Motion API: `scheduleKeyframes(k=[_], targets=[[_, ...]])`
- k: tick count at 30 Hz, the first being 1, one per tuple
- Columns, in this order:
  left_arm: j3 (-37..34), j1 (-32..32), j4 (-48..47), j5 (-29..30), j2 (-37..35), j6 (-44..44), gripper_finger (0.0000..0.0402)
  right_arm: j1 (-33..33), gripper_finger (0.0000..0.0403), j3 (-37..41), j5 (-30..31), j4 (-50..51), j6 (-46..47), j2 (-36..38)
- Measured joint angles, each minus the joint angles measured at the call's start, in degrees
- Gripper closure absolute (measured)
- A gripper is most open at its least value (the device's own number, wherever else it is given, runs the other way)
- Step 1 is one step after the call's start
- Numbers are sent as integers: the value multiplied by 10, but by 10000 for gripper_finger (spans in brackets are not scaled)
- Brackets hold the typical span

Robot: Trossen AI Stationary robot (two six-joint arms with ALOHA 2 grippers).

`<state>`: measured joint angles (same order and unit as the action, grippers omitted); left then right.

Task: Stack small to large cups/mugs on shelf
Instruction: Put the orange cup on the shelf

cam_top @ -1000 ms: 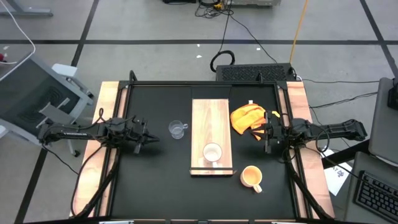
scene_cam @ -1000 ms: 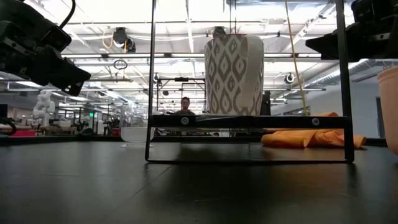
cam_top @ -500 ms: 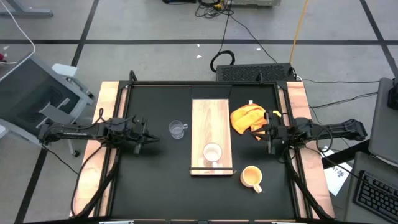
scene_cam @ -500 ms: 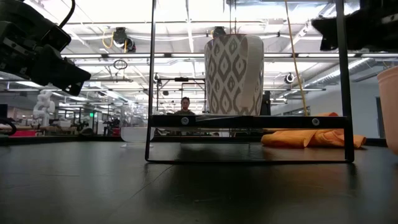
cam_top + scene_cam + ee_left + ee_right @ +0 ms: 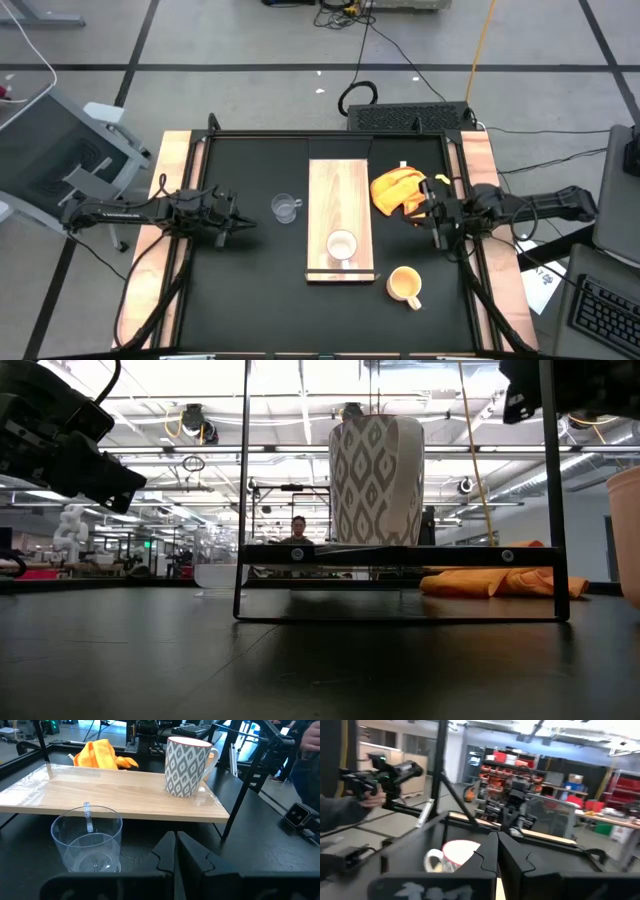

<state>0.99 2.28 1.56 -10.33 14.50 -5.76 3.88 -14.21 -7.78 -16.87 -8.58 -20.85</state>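
1. The orange-yellow mug (image 5: pixel 404 285) stood on the bench (image 5: pixel 250 290), nearest, right of the shelf (image 5: pixel 340 190).
2. The white patterned mug (image 5: pixel 342 245) sat on the shelf's near end.
3. The clear glass cup (image 5: pixel 286 208) stood left of the shelf.
4. The left gripper (image 5: pixel 240 222) and right gripper (image 5: pixel 430 218) hovered at opposite sides, jaws pressed together.

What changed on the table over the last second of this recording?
Only the right arm moved: its hand drifted slightly toward the table's front edge and rose in the low view. Its fingers are closed, holding nothing. The left hand, the patterned white ceramic mug on the light wooden shelf, the clear glass cup, the orange-yellow mug and the orange cloth stayed put.
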Motion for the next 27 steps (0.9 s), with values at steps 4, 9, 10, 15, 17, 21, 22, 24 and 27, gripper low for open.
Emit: scheduleKeyframes(k=[4, 9, 10, 15, 17, 21, 22, 24, 27], targets=[[0, 0, 0, 0, 0, 0, 380, 0, 403, -28, -1, 1, 18, -34], [0, 0, 0, 0, 0, 0, 380, 0, 403, -65, -13, 43, 29, -65], [0, 0, 0, 0, 0, 2, 380, 0, 403, -70, -23, 48, 21, -70], [0, 0, 0, 0, 0, 9, 380, 14, 403, -83, -75, 55, -12, -85], [0, 0, 0, 0, 0, 9, 380, 25, 403, -96, -74, 79, -3, -90], [0, 0, 0, 0, 0, 10, 380, 50, 403, -137, -50, 147, 23, -112], [0, 0, 0, 0, 0, 10, 380, 59, 403, -150, -35, 163, 28, -119], [0, 0, 0, 0, 0, 10, 380, 75, 403, -175, -6, 195, 34, -136], [0, 0, 0, 0, 0, 10, 380, 97, 403, -215, 20, 255, 48, -163]])
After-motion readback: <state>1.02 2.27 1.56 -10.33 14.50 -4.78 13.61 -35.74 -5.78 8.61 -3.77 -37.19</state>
